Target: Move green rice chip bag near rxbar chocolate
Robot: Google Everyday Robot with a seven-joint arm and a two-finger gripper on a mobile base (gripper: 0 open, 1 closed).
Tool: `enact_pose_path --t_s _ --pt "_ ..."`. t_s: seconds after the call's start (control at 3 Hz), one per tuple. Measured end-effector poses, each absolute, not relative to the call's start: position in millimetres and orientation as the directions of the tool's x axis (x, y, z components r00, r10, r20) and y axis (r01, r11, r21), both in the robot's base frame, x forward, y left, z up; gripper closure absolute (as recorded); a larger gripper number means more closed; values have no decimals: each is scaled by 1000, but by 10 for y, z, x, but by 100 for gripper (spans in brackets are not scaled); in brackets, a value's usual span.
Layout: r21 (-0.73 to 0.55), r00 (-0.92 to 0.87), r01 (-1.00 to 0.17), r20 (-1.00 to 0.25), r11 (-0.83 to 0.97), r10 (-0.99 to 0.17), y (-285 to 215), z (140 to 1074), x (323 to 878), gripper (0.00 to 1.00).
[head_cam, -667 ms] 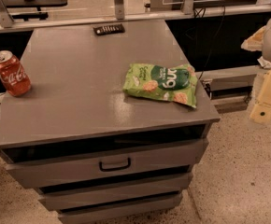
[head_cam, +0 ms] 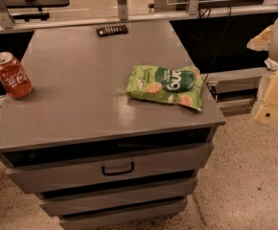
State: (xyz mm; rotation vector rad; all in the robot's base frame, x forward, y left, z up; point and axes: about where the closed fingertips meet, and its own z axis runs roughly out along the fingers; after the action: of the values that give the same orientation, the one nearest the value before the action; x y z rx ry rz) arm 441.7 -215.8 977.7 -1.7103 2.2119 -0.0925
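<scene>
The green rice chip bag [head_cam: 165, 86] lies flat near the right front corner of the grey drawer cabinet's top [head_cam: 81, 95]. It is light green with a dark green oval logo and pictured round chips. The rxbar chocolate [head_cam: 112, 30] is a small flat dark wrapper at the far edge of the top, well behind and left of the bag. My gripper [head_cam: 271, 101] shows as pale yellow parts at the right edge of the view, off the cabinet's right side and apart from the bag. It holds nothing that I can see.
A red cola can [head_cam: 9, 75] stands upright at the left edge of the top. The cabinet has several drawers with a dark handle [head_cam: 117, 169] in front. A rail with metal posts [head_cam: 122, 1] runs behind it. Cables [head_cam: 211, 32] hang at the back right.
</scene>
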Motion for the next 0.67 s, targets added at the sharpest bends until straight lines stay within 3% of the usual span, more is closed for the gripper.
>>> enact_pose_path --t_s 0.67 --pt "-286 -84 -933 -423 221 -902 -1818 9271 5221 0"
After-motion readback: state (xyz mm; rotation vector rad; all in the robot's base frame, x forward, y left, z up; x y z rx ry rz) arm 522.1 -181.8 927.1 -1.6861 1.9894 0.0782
